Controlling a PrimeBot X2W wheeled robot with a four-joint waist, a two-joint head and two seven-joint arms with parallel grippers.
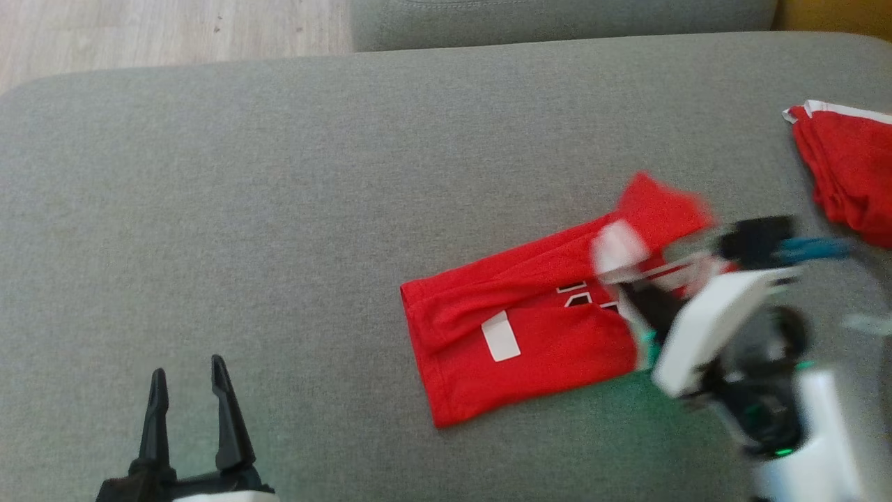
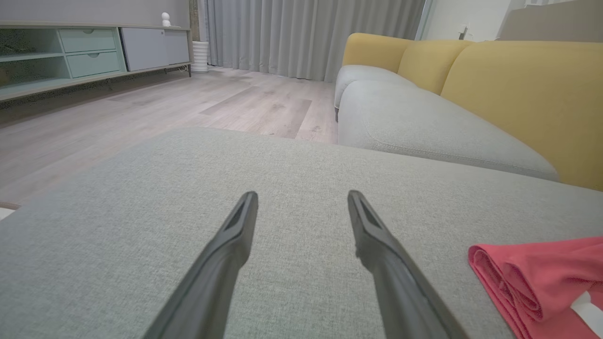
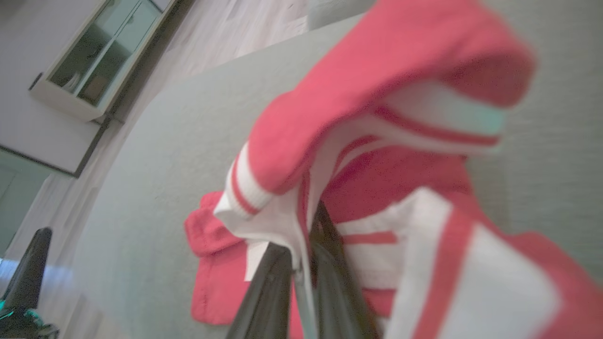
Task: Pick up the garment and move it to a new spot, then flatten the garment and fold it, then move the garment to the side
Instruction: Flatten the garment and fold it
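Dark fingers of the left gripper [image 1: 188, 367] rise at 7 o'clock in the head view. Its jaws are released, spread wide with nothing between them, and they hover over bare grey cushion [image 1: 279, 174]. In the left wrist view the left gripper [image 2: 302, 194] points across the cushion toward a wood floor [image 2: 188, 103], a pale green cabinet [image 2: 70, 52] at 10 o'clock and a grey curtain [image 2: 306, 33] at 12 o'clock. A yellow sofa back [image 2: 518, 94] stands at 2 o'clock.

The garment [image 1: 529, 328], red with white trim and a white label [image 1: 502, 336], lies folded on the cushion toward 4 o'clock of the head view. Its left part rests flat. Its right end is raised off the cushion and blurred. In the left wrist view a rolled edge of the garment [image 2: 532, 278] shows at 4 o'clock.

The right gripper [image 3: 304, 235] has its jaws clenched on the garment [image 3: 377, 70], pinching a white-striped edge. Red cloth drapes over and beside the fingers. In the head view the right gripper [image 1: 644, 307] is blurred at the garment's raised end.

A second red cloth [image 1: 850, 174] with a white edge lies at 2 o'clock, well apart from the garment.
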